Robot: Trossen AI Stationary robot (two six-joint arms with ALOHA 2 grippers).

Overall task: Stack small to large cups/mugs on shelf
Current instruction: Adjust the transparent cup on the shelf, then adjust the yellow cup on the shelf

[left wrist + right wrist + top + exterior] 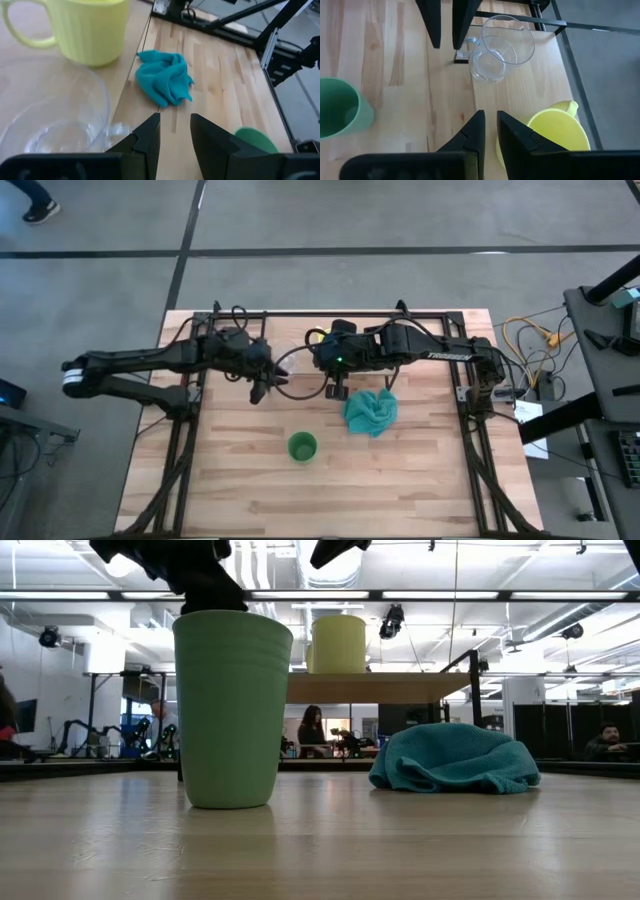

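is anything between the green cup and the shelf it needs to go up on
Nothing sits directly between them. The green handleless plastic cup stands alone on the tabletop, with bare wood up to the low light-wood shelf. The crumpled teal cloth lies off to one side of that path. Both arms hover over the shelf.

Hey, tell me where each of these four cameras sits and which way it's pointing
High: overhead, straight down; both arms, wooden table.
Low: tabletop height, level; green handleless cup, teal cloth.
Left wrist: past its own dark fingers; yellow ribbed mug, clear glass cup.
Right wrist: past its own fingers; same mug, glass.
Shared: green cup everywhere.
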